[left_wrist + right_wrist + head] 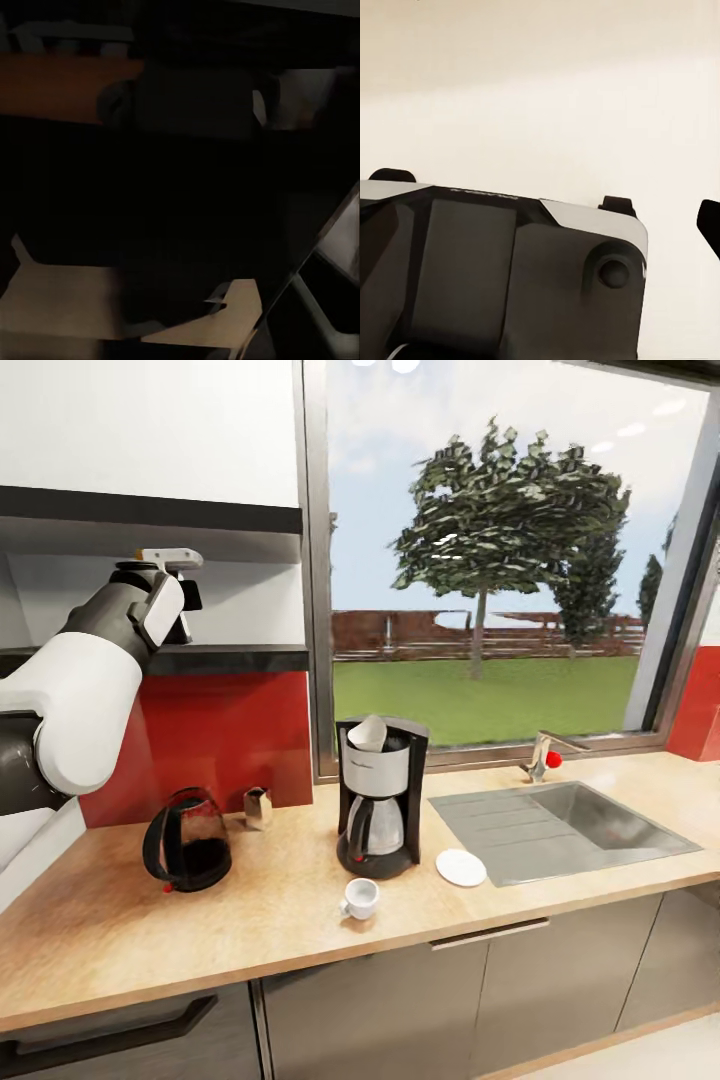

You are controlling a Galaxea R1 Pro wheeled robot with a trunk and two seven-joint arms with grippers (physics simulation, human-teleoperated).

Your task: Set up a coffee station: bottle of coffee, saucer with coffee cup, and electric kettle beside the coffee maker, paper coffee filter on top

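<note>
The black and silver coffee maker [380, 800] stands mid-counter with a white paper filter [368, 733] on top. A white coffee cup [360, 898] sits on the counter in front of it, apart from the white saucer [461, 867] at the sink's edge. The dark electric kettle [188, 840] stands to the left. Between kettle and maker, a small brownish jar [258, 807] rests by the red backsplash; I cannot tell if it is the bottle of coffee. My left arm's wrist [160, 600] is raised into the shelf opening and covers its gripper. The left wrist view is too dark to read.
A steel sink [590, 820] with a red-knobbed faucet [545, 755] fills the counter's right. Dark shelves [240, 658] hang above the red backsplash at left, beside a big window. The right wrist view looks down on my dark base [495, 277] over pale floor.
</note>
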